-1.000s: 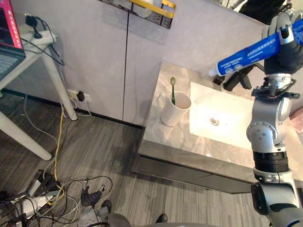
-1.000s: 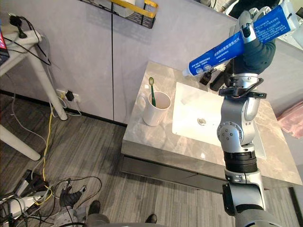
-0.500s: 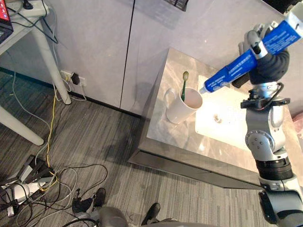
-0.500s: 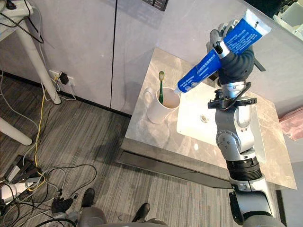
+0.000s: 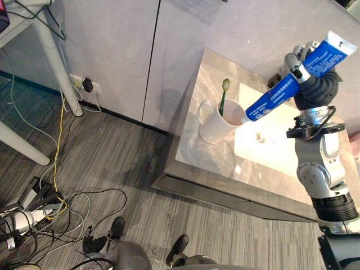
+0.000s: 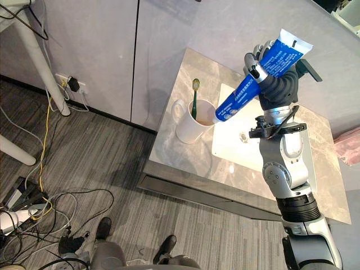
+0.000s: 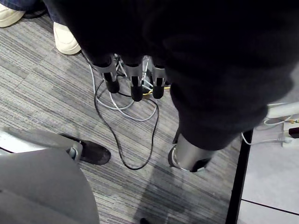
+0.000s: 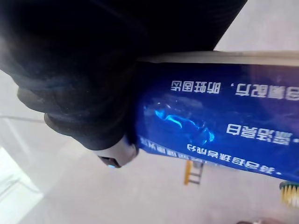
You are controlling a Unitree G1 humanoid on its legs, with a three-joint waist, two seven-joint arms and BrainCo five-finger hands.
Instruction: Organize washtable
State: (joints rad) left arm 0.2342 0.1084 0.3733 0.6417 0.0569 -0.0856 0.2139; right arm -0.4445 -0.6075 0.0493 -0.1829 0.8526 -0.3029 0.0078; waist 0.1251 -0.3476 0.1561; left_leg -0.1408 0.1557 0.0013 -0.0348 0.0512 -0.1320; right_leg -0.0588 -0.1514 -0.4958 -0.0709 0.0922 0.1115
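The grey stone washtable (image 5: 205, 160) lies below the raised right hand (image 6: 274, 85), running out to that hand's left as far as a free edge above the floor. The white sink (image 5: 253, 156) is set into it, straight underneath the hand and its forearm.

The hand itself is up in the air above the basin, well clear of the stone. It is clenched round the toothpaste tube (image 5: 281, 93), the fingers (image 5: 295, 59) wrapped about the upper half, not far from the flat crimped end that sticks up past them.

The left hand (image 7: 134, 87) hangs low over the grey plank floor (image 7: 56, 98), its fingers loose and straight, grasping nothing. A person's white shoe (image 7: 65, 39) stands on the floor near those fingertips.

The blue tube slants down and away from the right hand toward its left, so that the white cap end sits right at the mouth of the white mug (image 5: 214, 130). I cannot tell whether the cap touches the rim.

The mug stands upright on the stone just beside the sink's edge, below and to the left of the right hand, its handle turned away from it.

A green toothbrush (image 5: 223, 99) leans in the mug, head up, on the side farther from the hand.
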